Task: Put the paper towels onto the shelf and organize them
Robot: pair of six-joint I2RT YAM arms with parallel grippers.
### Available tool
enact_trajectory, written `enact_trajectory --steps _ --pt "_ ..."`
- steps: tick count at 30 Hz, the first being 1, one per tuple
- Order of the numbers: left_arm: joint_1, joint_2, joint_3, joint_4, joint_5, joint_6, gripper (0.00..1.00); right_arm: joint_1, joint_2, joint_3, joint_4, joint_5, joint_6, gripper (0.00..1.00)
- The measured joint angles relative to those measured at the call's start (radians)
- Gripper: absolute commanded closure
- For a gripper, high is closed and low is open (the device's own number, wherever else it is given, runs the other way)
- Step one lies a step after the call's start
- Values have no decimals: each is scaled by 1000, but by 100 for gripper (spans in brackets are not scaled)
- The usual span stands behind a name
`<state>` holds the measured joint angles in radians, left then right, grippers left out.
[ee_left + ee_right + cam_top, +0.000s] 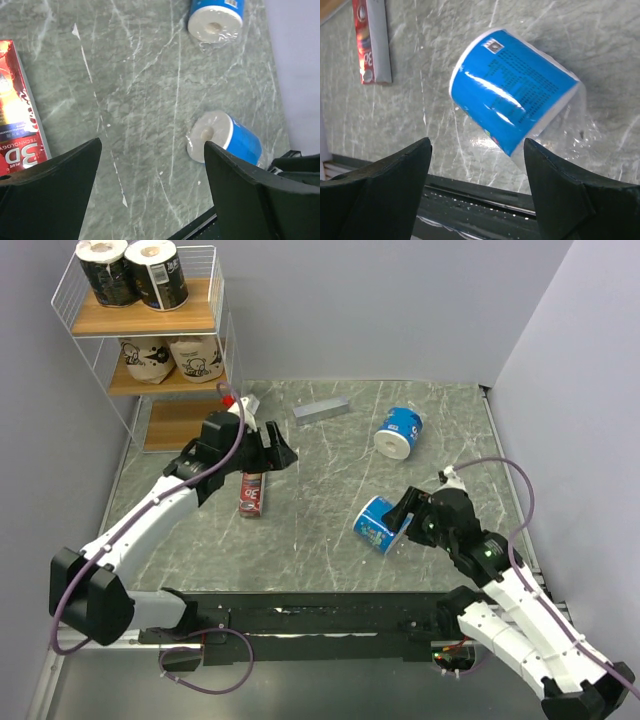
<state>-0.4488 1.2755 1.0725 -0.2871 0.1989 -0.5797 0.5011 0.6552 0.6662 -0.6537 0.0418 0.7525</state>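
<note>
**Two blue rolls on the table, four rolls on the shelf**

The left arm [150,515] starts at 8 o'clock and reaches across the table [330,455] toward the middle. Its elbow is bent sharply. The left gripper [152,144] hangs over the table with its two fingers spread wide and nothing between them. The red box [252,493] lies flat just under it, at 9 o'clock.

The right arm [520,600] starts far out at 4 o'clock and bends back toward the middle. The right gripper [476,143] is low, and its fingers are spread wide too. The near blue roll [378,523] lies on its side at 4 o'clock, close to the middle. It is just past the fingertips, not between them. It is bright blue with small dark writing, white ends and crinkly clear wrap.

The far blue roll [400,430] is at 2 o'clock, with its white end and the hole showing. A grey bar [321,409] lies at 12 o'clock.

The shelf [180,425] stands at 10 o'clock. Two black rolls [103,270] stand side by side on the top board. Two tan rolls [145,358] with dark pictures stand on the middle board.
</note>
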Motion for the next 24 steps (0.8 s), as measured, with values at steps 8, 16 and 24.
enact_trajectory --steps 8,16,24 --pt "2 59 130 -110 -57 79 2 0 -41 -94 -8 11 71 8" --pt "60 46 252 -193 -152 183 1 0 -59 -247 140 17 118 7" --pt "138 -29 224 -187 -182 201 1 -1 -7 -277 353 -41 57 11"
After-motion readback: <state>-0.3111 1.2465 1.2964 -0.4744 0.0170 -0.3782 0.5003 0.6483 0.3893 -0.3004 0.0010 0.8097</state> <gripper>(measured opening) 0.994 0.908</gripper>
